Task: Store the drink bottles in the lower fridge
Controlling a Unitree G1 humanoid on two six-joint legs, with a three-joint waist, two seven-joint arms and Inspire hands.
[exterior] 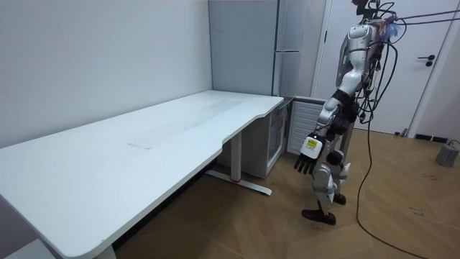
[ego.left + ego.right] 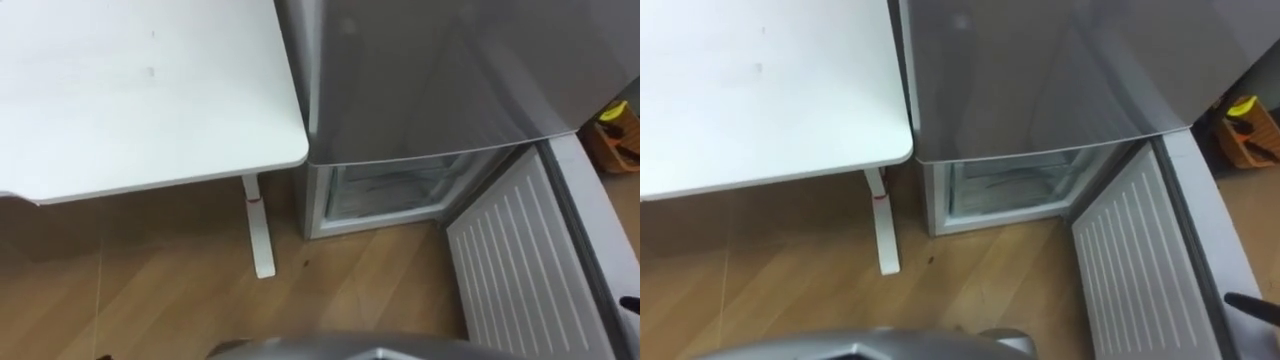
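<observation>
Where drinks are: cannot tell. Guess: bottles or cans, smooth, slippy, heavy when full; hold round middle, keep upright. Lower fridge [image 2: 385, 190] close ahead, door [image 2: 515, 265] open to right, inside dim, shelves hard to see. Table [image 2: 140, 90] on left. Left hand [image 1: 306, 160] hangs, fingers loose, holds nothing. Right hand [image 2: 1252, 306] cut off at right edge, fingers: cannot tell

A bare, office-like room, where I stand: a long white worktop [image 1: 144, 144] runs along plain pale walls [image 1: 93, 65] over a wood-pattern floor [image 2: 150, 290]. A white door [image 1: 424, 65] shows at the room view's right. Beside the worktop's end stands a tall grey fridge [image 2: 440, 80], its lower door [image 2: 520, 260] open.
</observation>
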